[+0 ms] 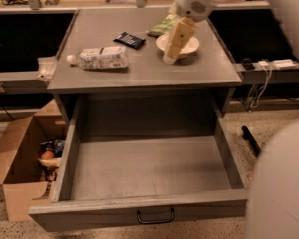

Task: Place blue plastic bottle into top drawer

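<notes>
Over the right half of the tabletop (199, 71), we are hovering the gripper (169, 58) by the near rim of a white bowl (191, 46). It is well apart from the blue plastic bottle (102, 59), which is lying on its side toward the left edge with its cap pointing left. We are judging the step in hand to be the reach for the bottle. That is asking us to swing leftward past the dark packet (129, 40) without brushing it, come down over the middle of the label, and close across the narrow width so the round body is not rolling away. The top drawer (139, 204) is standing pulled out below, its floor bare. We are seeing nothing held by the gripper; whether the jaws are parted or pressed together we cannot tell.
</notes>
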`<state>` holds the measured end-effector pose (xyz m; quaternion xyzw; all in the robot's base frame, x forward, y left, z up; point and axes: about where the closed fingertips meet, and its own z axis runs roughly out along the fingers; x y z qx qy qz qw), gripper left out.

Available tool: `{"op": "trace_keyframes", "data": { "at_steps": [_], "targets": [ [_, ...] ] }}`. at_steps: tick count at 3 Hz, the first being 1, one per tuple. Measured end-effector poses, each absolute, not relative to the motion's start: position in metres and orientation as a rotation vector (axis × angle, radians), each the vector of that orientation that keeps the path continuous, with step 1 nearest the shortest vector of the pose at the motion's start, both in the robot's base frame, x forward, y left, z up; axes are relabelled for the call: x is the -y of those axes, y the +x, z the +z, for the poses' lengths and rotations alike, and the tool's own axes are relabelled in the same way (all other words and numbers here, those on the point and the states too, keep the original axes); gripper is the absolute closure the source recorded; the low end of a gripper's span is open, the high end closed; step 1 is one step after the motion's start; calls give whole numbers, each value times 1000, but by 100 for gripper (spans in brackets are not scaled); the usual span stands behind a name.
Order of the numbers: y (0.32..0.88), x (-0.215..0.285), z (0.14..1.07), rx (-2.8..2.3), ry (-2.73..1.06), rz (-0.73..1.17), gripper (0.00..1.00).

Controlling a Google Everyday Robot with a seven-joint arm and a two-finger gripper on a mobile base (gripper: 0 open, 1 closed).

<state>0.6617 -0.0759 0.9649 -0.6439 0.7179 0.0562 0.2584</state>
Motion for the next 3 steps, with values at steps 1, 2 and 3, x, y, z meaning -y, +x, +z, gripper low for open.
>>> {"op": "trace_keyframes", "data": {
  "at_steps": [1,2,3],
  "targets": [
    [688,48,964,-1950,-1742,131,0],
    [709,19,952,-1966,-1733,155,0],
    [733,-10,923,-1986,-1734,220,0]
  ]
}}
